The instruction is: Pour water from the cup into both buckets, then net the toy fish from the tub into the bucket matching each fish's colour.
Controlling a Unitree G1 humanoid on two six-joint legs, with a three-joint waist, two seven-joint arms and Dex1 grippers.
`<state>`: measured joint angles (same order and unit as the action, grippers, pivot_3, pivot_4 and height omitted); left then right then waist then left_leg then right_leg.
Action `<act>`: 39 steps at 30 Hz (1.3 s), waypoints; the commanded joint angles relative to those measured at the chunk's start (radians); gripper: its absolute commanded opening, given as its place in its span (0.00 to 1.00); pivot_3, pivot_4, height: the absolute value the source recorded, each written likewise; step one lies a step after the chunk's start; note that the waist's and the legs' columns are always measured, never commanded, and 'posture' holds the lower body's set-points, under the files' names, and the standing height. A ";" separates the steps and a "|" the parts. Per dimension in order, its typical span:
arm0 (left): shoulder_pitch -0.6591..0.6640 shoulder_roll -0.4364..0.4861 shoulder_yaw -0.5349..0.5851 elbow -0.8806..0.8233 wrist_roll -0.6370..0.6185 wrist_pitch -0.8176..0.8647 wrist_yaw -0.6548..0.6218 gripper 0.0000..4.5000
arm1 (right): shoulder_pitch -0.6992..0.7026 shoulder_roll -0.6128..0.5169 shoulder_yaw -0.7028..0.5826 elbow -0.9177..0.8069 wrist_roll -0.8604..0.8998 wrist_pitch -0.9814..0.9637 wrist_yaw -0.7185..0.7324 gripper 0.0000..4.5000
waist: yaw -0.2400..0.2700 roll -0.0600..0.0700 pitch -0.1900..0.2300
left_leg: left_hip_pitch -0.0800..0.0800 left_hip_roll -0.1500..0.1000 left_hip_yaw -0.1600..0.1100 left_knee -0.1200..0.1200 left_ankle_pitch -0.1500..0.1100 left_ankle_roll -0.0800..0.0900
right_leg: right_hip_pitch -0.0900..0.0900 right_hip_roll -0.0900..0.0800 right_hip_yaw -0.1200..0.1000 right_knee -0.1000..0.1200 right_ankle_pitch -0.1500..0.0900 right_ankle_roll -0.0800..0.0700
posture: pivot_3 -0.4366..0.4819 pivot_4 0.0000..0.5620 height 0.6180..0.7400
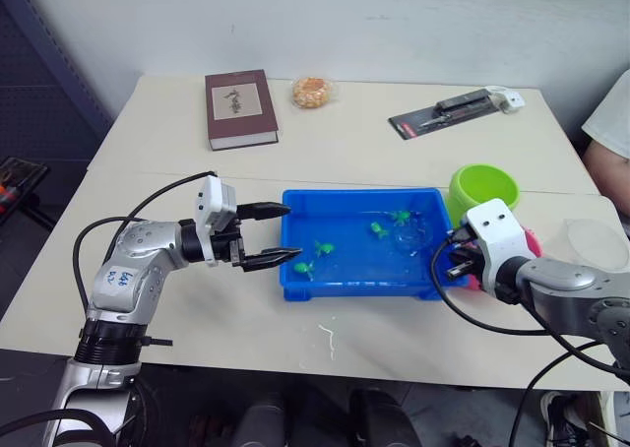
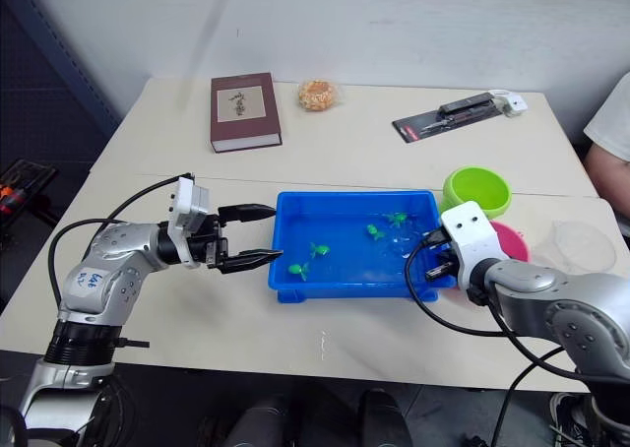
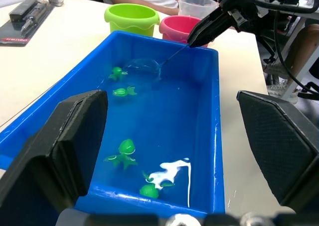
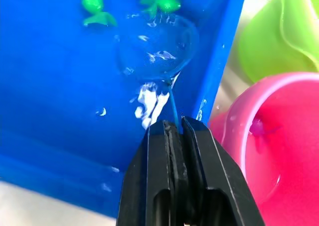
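The blue tub [image 1: 359, 282] sits mid-table with water and several green toy fish [image 1: 323, 248] in it. My right gripper [image 4: 174, 127] is shut on the thin handle of the net [image 4: 157, 49]. The net's hoop dips into the water at the tub's right end, close to two green fish [image 4: 94, 7]. The pink bucket [image 4: 264, 136] is right beside this gripper, and the lime green bucket [image 1: 484, 189] stands behind it. The clear cup [image 1: 596, 242] is at the far right. My left gripper [image 1: 293, 232] hangs open at the tub's left wall, holding nothing.
A dark red book [image 1: 240, 107], a wrapped snack [image 1: 313, 92] and a black-and-red packaged tool [image 1: 453, 110] lie at the back of the table. A person in a white sleeve [image 1: 612, 112] is at the right edge.
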<state>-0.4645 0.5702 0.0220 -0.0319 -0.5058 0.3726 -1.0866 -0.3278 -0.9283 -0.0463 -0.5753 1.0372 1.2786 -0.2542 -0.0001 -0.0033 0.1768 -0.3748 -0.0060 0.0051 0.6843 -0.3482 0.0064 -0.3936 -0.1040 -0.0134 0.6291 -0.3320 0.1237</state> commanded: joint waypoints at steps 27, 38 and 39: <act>0.034 0.015 0.035 -0.101 -0.027 0.033 0.023 0.99 | -0.134 0.231 -0.059 -0.044 -0.277 0.240 0.142 0.00 | -0.003 0.000 0.000 | 0.000 0.000 0.000 -0.002 0.000 0.000 | -0.001 0.003 0.000 0.001 0.000 0.000 | 0.48 0.27 0.99; 0.033 0.015 0.036 -0.112 -0.027 0.042 0.031 0.99 | -0.136 0.303 -0.103 -0.020 -0.341 0.230 0.259 0.00 | -0.005 0.000 0.000 | 0.000 0.000 0.000 -0.002 0.000 0.000 | -0.001 0.003 0.000 0.001 0.000 0.000 | 0.48 0.27 0.99; 0.033 0.014 0.036 -0.112 -0.027 0.041 0.031 0.99 | -0.140 0.318 -0.110 -0.017 -0.341 0.238 0.267 0.00 | -0.004 0.000 0.000 | 0.000 0.000 0.000 -0.002 0.000 0.000 | -0.001 0.003 0.000 0.001 0.000 0.000 | 0.48 0.27 0.99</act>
<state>-0.4276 0.5756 0.0359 -0.1083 -0.5098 0.4160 -1.0581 -0.4500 -0.6173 -0.1202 -0.5814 0.7056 1.5112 -0.0019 -0.0045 -0.0032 0.1768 -0.3753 -0.0057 0.0051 0.6823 -0.3482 0.0063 -0.3948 -0.1011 -0.0132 0.6300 -0.3318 0.1234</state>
